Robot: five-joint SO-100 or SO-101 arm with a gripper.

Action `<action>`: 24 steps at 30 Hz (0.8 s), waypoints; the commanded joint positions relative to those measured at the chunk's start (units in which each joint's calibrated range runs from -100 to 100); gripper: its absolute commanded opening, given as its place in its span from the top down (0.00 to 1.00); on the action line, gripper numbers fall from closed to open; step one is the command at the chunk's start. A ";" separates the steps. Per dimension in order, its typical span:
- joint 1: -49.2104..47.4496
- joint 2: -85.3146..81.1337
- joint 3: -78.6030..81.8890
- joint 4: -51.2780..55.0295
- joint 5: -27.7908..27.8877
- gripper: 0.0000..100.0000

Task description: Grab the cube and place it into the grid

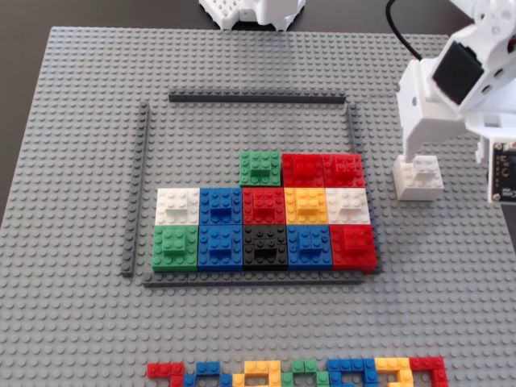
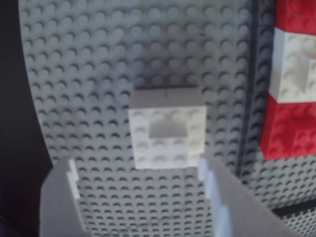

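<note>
Hand [image 2: 140,185]: spread wide, holding nothing, just short of the cube [image 2: 168,129].
Cube: right of the grid [image 1: 145,185], bare baseplate [image 1: 81,121] around it.

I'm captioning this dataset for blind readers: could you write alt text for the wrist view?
An open gripper hovers just short of a white cube on a grey studded baseplate. Red and white blocks lie at the right edge.

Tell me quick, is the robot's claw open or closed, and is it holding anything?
Gripper: open, holding nothing. In the wrist view its fingers stand apart just short of the white cube, which sits on the baseplate.
</note>
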 commanded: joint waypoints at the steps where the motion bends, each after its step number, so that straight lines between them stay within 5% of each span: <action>1: 0.33 -1.36 -3.30 -0.56 0.00 0.70; 24: 0.48 -0.93 0.96 -2.37 0.24 0.70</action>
